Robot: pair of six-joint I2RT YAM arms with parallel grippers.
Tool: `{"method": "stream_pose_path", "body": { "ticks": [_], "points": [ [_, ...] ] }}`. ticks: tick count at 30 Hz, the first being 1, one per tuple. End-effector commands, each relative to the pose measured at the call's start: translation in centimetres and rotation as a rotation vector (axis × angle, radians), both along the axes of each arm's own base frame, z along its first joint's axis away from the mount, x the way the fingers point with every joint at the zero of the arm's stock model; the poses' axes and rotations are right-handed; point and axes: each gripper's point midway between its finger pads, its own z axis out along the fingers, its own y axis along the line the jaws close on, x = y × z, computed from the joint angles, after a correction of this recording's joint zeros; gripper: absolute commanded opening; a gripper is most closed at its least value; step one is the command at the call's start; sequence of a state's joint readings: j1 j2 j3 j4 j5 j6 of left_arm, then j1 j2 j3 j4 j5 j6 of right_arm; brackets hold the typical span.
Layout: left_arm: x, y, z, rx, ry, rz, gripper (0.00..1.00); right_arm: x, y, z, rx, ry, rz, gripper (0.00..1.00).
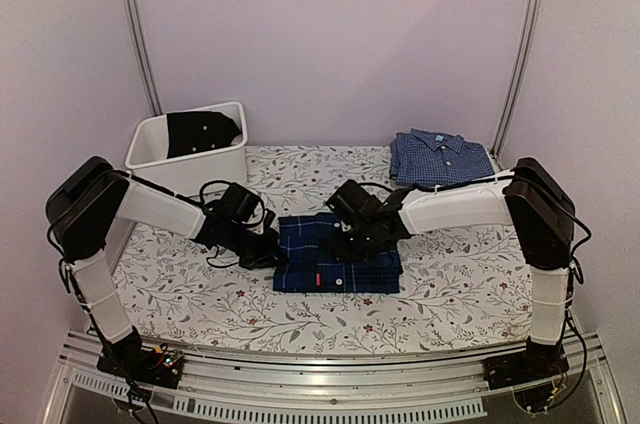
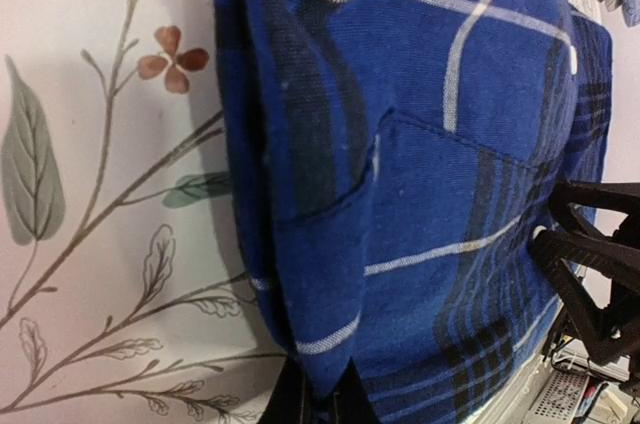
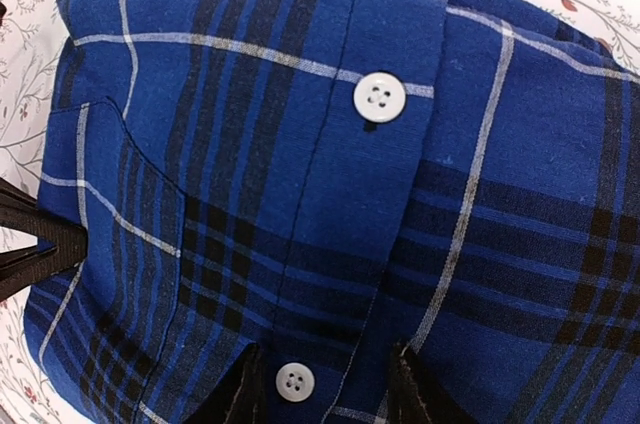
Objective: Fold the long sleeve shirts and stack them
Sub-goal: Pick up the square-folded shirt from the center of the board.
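Student: Plaid shirt (image 1: 338, 256) location?
Tutor: Folded at centre of table (image 1: 200, 294); checked shirt (image 1: 440, 156) folded far right.
Student: Grip?
Tutor: Right gripper (image 3: 325, 389) parted astride the plaid placket, holding nothing. Left gripper (image 2: 320, 406) at the fold edge, closed on the cloth. Pinch all layers and lift level.

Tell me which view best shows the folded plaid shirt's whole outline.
Top external: the plaid shirt shows as a nearly whole folded rectangle. Left wrist shows only its pocket edge; right wrist, its placket and buttons.
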State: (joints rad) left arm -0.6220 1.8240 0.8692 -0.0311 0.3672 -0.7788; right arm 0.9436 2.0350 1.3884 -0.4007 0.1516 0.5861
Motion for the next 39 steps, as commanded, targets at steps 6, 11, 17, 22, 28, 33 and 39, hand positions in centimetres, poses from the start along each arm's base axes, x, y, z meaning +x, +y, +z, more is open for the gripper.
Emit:
{"method": "stream_pose_path", "body": {
  "ticks": [6, 11, 17, 22, 28, 33, 39],
  "points": [
    [-2.1, 3.5, 0.1, 0.151, 0.027, -0.025, 0.00, 0.2, -2.7, 4.9, 0.030, -0.070, -0.047, 0.42],
    [-2.8, 5.3, 1.5, 0.171, 0.008, -0.044, 0.00, -0.3, -4.8, 4.4, 0.016, -0.062, -0.082, 0.42],
    [-2.9, 6.7, 3.2, 0.183, -0.023, -0.050, 0.00, -1.4, -5.7, 2.8, 0.014, -0.022, -0.095, 0.42],
    [-2.5, 7.2, 4.6, 0.184, -0.046, -0.051, 0.00, -1.9, -5.8, 1.8, 0.014, 0.001, -0.096, 0.41],
    [-1.9, 7.1, 6.5, 0.176, -0.082, -0.067, 0.00, -2.1, -5.1, 0.9, 0.028, 0.022, -0.081, 0.34],
    [-1.1, 7.2, 8.5, 0.173, -0.123, -0.074, 0.00, -2.4, -3.8, -0.1, 0.029, 0.044, -0.060, 0.28],
    [-0.6, 7.6, 10.7, 0.192, -0.160, -0.090, 0.00, -2.4, -3.2, -1.4, 0.012, 0.064, -0.060, 0.21]
  ]
}}
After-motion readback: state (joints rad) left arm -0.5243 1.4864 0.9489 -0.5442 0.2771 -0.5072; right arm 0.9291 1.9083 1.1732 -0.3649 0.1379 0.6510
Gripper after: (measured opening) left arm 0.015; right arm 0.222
